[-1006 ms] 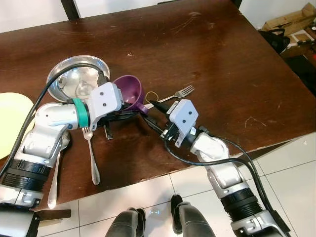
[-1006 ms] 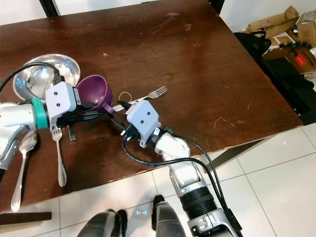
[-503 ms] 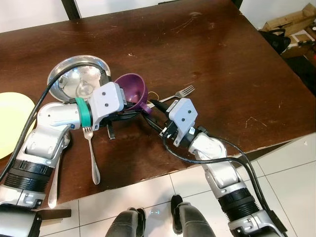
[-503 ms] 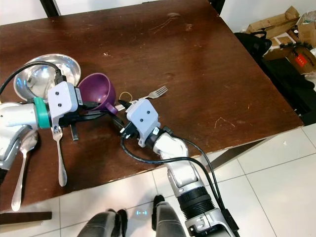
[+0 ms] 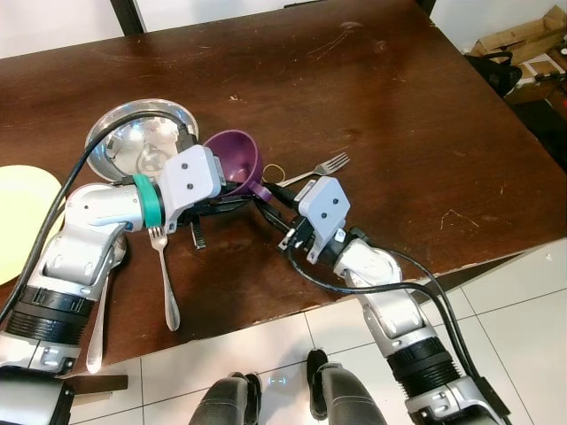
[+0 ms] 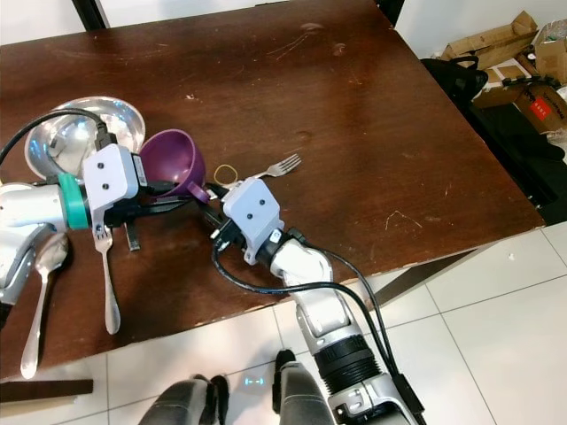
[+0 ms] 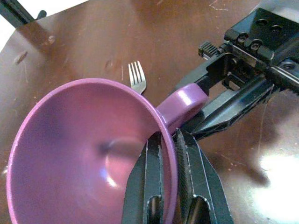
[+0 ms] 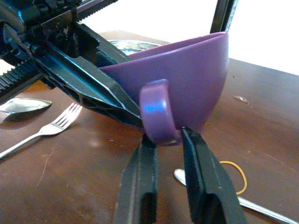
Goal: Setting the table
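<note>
Purple cup (image 5: 232,161) unlabelled, rim pinched by left gripper (image 7: 169,145), right gripper (image 8: 164,145) straddling handle

Purple cup (image 6: 173,159); dark brown table (image 6: 354,97); silver bowl (image 6: 66,133); pale yellow, probably plate (image 5: 18,212).

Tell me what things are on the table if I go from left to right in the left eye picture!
yellow plate → spoon → silver bowl → fork by the left arm → purple cup → rubber band → second fork
</note>
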{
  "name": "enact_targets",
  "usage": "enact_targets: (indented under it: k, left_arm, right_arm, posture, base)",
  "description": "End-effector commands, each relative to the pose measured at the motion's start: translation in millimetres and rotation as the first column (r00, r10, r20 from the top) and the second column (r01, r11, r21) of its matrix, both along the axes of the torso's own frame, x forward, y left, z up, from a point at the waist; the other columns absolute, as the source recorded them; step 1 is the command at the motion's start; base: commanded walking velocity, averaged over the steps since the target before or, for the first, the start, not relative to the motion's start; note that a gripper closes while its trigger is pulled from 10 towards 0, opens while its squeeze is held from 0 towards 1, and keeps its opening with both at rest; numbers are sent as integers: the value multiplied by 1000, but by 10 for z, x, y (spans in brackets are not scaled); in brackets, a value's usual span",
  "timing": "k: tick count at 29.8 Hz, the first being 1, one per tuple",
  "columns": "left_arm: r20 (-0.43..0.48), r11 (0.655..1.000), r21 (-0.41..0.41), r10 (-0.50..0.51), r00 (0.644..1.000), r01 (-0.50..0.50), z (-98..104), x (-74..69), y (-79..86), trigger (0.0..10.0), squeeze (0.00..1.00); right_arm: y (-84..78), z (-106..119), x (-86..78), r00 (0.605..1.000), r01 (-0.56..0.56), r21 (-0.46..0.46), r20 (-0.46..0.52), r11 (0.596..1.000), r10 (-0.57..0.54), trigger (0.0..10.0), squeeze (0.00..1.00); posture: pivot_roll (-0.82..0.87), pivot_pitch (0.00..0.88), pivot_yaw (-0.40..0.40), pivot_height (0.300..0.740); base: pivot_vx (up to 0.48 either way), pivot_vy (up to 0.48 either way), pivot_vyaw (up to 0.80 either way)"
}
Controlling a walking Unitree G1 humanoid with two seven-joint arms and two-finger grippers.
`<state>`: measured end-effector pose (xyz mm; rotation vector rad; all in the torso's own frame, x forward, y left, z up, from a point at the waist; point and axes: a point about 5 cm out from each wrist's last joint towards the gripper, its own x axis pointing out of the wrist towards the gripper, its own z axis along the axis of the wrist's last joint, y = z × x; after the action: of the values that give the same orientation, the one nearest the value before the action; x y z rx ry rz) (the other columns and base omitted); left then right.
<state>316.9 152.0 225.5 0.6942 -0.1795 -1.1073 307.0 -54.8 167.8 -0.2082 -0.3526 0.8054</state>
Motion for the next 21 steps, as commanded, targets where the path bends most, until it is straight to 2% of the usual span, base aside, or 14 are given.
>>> enact_targets:
  k: [1, 5, 6, 7, 12, 13, 14, 15, 21]
  left_arm:
    - [-121, 990, 93, -94, 988, 106, -352, -99, -131, 10000, 0]
    - [-119, 991, 89, -91, 989, 102, -354, -96, -140, 10000, 0]
    - [-120, 991, 85, -90, 989, 101, -348, -95, -142, 10000, 0]
    - [-117, 992, 83, -83, 990, 93, -339, -85, -135, 10000, 0]
    - [-106, 993, 92, -63, 992, 72, -330, -57, -100, 10000, 0]
    - [-103, 993, 94, -54, 993, 64, -328, -47, -83, 10000, 0]
    - [-101, 994, 95, -49, 994, 59, -327, -40, -72, 10000, 0]
    - [-96, 995, 91, -36, 995, 45, -318, -25, -54, 10000, 0]
    - [-91, 997, 73, -16, 996, 23, -294, 5, -32, 10000, 0]
  right_arm:
    - [-52, 218, 51, 996, 47, 80, 77, 996, -53, 0, 0]
    - [-52, 209, 51, 996, 49, 77, 74, 996, -55, 0, 0]
    - [-52, 205, 52, 996, 52, 75, 73, 996, -57, 2863, 0]
    - [-55, 201, 54, 995, 59, 73, 74, 996, -65, 10000, 0]
    - [-76, 201, 59, 994, 74, 83, 69, 994, -80, 10000, 0]
    - [-91, 203, 58, 994, 75, 89, 66, 993, -81, 10000, 133]
    - [-100, 205, 58, 995, 76, 92, 65, 993, -82, 10000, 133]
    - [-118, 204, 52, 995, 72, 96, 60, 993, -78, 10000, 1000]
    - [-156, 206, 38, 995, 72, 103, 57, 992, -78, 10000, 1000]
  posture:
    - [29, 185, 103, 740]
    - [28, 189, 104, 740]
    - [28, 190, 104, 740]
    - [29, 191, 104, 740]
    - [30, 192, 105, 740]
    - [30, 192, 105, 740]
    - [30, 192, 105, 740]
    - [29, 193, 105, 740]
    - [29, 195, 104, 740]
  base:
    - [0, 0, 0]
    - [0, 0, 0]
    - [0, 0, 0]
    - [0, 0, 0]
    - [0, 0, 0]
    - [0, 0, 0]
    - [0, 0, 0]
    - [0, 0, 0]
    - [0, 0, 0]
